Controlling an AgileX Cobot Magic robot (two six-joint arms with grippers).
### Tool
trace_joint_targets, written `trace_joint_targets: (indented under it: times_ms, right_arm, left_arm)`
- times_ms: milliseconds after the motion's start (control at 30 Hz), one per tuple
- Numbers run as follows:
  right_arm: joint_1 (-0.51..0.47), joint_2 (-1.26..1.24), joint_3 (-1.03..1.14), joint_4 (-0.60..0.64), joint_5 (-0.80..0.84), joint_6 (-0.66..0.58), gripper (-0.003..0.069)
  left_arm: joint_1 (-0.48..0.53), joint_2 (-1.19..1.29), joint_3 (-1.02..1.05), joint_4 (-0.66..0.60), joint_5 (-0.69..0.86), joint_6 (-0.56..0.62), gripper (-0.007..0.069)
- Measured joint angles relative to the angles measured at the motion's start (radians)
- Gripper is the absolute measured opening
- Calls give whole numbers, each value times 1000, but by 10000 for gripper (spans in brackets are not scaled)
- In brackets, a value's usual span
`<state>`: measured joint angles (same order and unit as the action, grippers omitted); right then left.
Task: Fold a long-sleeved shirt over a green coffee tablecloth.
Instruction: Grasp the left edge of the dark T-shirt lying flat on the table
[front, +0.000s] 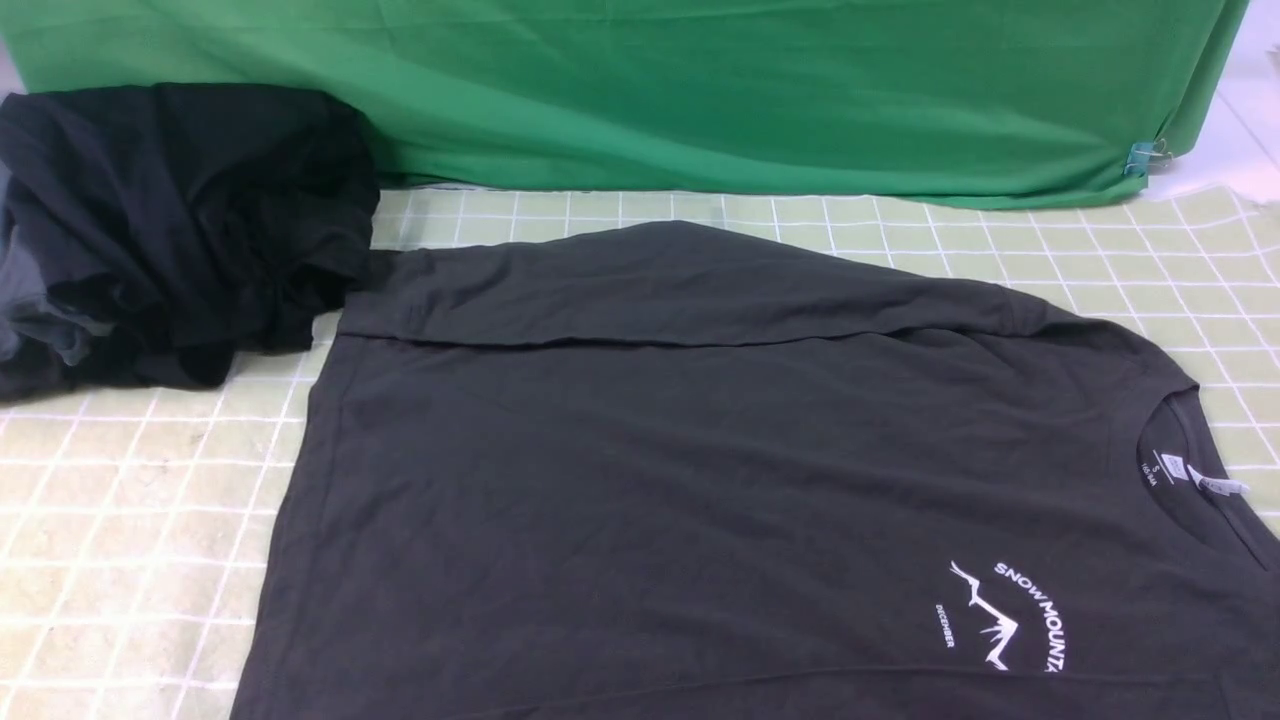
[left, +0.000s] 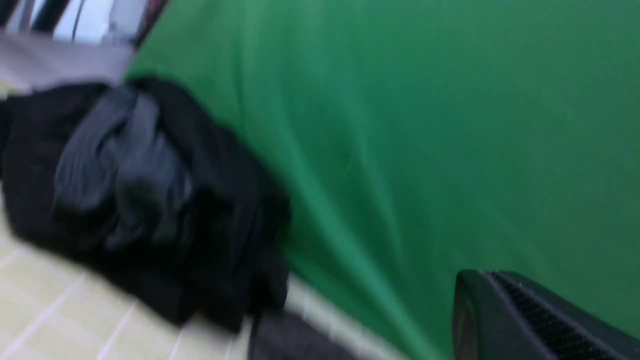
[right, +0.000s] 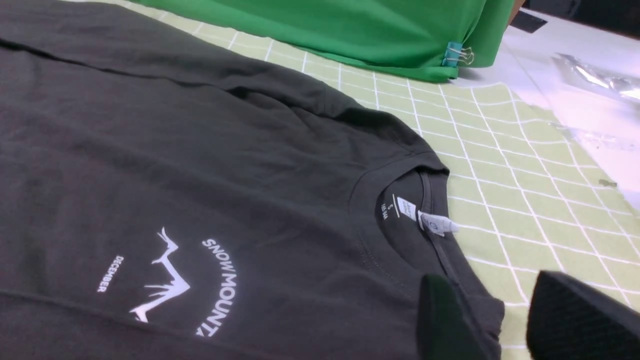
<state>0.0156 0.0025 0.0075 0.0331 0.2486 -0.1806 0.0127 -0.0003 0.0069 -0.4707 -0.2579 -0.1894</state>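
The charcoal long-sleeved shirt (front: 700, 480) lies flat on the green coffee tablecloth (front: 130, 520), neck to the right. One sleeve (front: 650, 290) is folded across its far edge. The white neck label (front: 1215, 484) and the mountain print (front: 1010, 615) face up. Neither gripper shows in the front view. In the right wrist view my right gripper (right: 487, 280) is open, raised over the shirt (right: 200, 150) at its near shoulder beside the collar; the shirt's edge and tablecloth (right: 525, 200) show between the jaws. My left gripper (left: 480, 274) is shut on nothing, raised, facing the green backdrop.
A heap of black garments (front: 180, 230) with a grey-blue piece sits at the back left, touching the folded sleeve's end. Vivid green fabric (front: 700, 90) hangs along the back, held by a metal clip (front: 1148, 155). Beyond the tablecloth's right edge are a white surface and clear plastic (right: 595, 75).
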Motion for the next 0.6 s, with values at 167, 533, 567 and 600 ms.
trace_joint_targets:
  times_ms: [167,533,567,600]
  right_arm:
    - [0,0,0,5,-22,3,242]
    - [0,0,0,262,-377,577,242]
    - [0,0,0,263,-380,583,242]
    - [0,0,0,263,-384,586,242]
  left_arm:
    - [0,-1,-64,36,-118,-124,18]
    - [-1,570,-685,239,937,1,18]
    - [-1,637,-700,234,1004,29,18]
    - [-1,704,-709,228,1059,77,18]
